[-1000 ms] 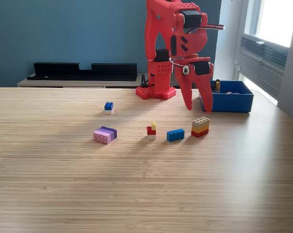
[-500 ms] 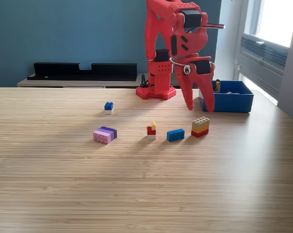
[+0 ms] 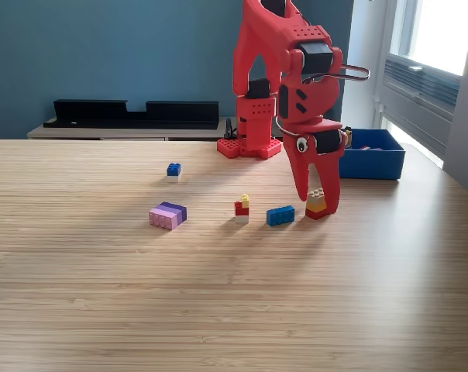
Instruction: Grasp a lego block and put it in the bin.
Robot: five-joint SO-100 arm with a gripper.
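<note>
Red plastic claw [image 3: 318, 203] lowered over the tan, yellow and red lego stack [image 3: 316, 204], fingers spread to either side of it, tips near the tabletop [image 3: 218, 294] (contact with the stack not discernible). Just beside the claw, toward the exterior view's left: a blue lego block [image 3: 280, 215], then a small red, yellow and white piece [image 3: 242, 209]. Farther that way, well apart from the claw: a pink and purple block [image 3: 167, 215] and, behind it, a small blue and white block [image 3: 173, 170]. Behind the claw, toward the exterior view's right: the bin [image 3: 373, 163], bright blue, holding a few small items, too small to identify.
</note>
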